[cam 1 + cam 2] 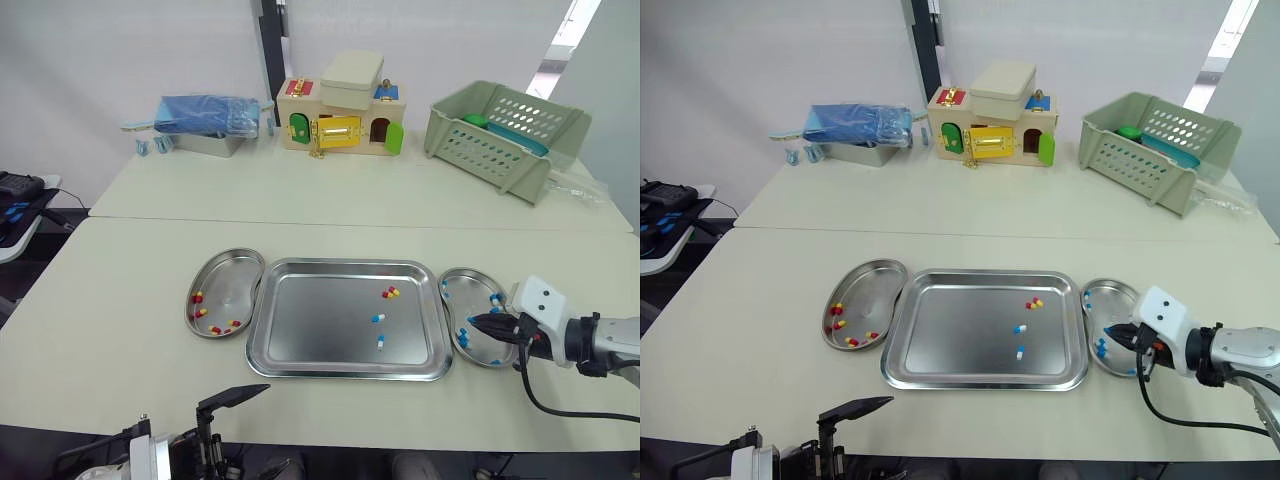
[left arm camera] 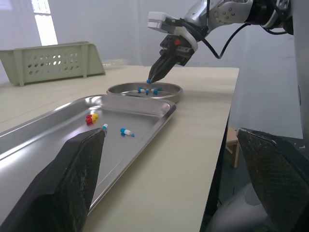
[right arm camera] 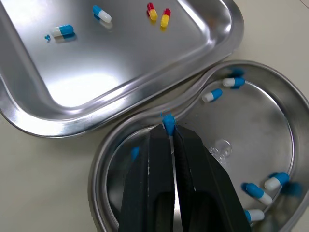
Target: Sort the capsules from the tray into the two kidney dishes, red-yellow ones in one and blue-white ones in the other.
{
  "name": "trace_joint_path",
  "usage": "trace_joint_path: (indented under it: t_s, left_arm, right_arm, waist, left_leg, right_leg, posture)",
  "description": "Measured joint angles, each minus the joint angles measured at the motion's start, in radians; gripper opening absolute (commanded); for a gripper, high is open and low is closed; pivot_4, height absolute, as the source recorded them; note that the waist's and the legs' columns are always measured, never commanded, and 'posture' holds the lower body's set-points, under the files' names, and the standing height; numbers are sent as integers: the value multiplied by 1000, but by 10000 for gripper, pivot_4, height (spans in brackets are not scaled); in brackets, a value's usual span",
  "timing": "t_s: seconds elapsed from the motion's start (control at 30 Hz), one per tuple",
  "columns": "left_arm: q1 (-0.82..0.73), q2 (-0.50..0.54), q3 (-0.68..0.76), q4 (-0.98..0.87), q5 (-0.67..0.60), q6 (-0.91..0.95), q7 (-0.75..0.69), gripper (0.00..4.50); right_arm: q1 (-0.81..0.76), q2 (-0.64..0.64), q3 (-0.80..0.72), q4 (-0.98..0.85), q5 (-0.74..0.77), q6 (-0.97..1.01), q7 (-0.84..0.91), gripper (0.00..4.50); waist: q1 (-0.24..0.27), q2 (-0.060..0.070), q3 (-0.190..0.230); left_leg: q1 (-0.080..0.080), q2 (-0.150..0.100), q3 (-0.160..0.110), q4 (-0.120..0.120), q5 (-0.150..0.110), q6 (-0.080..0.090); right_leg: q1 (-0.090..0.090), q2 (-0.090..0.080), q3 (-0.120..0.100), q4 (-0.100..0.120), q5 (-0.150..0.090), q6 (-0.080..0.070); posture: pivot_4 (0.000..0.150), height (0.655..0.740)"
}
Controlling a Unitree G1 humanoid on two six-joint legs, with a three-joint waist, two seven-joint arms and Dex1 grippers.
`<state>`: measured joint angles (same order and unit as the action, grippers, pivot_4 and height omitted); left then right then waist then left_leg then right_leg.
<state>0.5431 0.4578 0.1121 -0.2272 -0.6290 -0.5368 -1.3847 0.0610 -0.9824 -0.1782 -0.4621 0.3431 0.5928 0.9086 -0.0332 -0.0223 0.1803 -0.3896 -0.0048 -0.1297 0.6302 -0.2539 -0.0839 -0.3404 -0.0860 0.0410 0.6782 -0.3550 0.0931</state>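
Right hand (image 3: 169, 131) is clamped on a blue-white capsule (image 3: 168, 121), poised just over the right dish (image 1: 452, 285): a drop-off, I judge. Next it should part its fingers, then reach for the tray (image 1: 340, 264) ahead of its tips, where two blue-white and two red-yellow capsules lie. Left hand (image 2: 170, 140) hangs apart, low. Pale desk (image 1: 120, 300); white wall (image 1: 150, 40) beyond.

I can read no lettering, number or brand anywhere. The capsules (image 3: 63, 31), the tray (image 1: 345, 370) and the two kidney dishes (image 1: 230, 280) bear no print I can make out. Any marks on the toy house (image 1: 340, 120) and the basket (image 1: 500, 140) are too small to tell.
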Motion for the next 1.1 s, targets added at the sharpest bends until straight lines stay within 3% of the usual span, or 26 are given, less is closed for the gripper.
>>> trace_joint_path:
  t_s: [0.07,0.2,0.43,0.6,0.73,0.83,1.1]
  left_arm:
    - [0,-1,0,0,0,1,0,45000]
    - [1,-3,0,0,0,2,2,45000]
    - [-5,-3,0,2,0,2,8,45000]
    - [-8,-3,0,4,0,2,19,45000]
    - [-19,-3,1,7,0,4,26,45000]
    - [-36,17,47,2,0,58,114,45000]
    - [-69,215,328,-34,-25,350,379,45000]
  right_arm:
    - [1,-6,0,12,-10,-8,6,250]
    - [4,-23,0,40,-19,-17,15,10058]
    - [1,-23,0,65,-16,-31,30,28878]
    - [4,-19,-8,76,-9,-47,32,44745]
    - [22,8,-65,86,14,-96,60,44745]
    - [49,48,-162,131,102,-147,137,44745]
    - [79,-10,-294,434,108,-270,295,44745]
  waist:
    - [0,0,0]
    - [0,0,0]
    - [0,0,0]
    - [0,0,0]
    - [2,0,0]
    - [3,-1,0]
    - [0,-1,1]
  left_leg:
    - [0,0,0,0,0,0]
    - [0,0,0,0,0,0]
    - [0,0,0,0,0,0]
    - [0,0,0,0,0,0]
    - [0,0,0,0,0,0]
    - [1,0,-1,0,0,0]
    - [7,1,0,-1,0,0]
  right_leg:
    - [0,0,0,0,0,0]
    - [0,0,0,0,0,0]
    - [0,0,0,0,0,0]
    - [0,0,0,0,0,0]
    - [1,0,-1,0,0,0]
    - [3,0,-1,-1,0,0]
    - [6,0,0,0,0,0]
  posture:
    - [1500,7400]
    - [1500,7400]
    - [1500,7400]
    - [1500,7400]
    - [1500,7400]
    - [1500,7400]
    - [1500,7400]
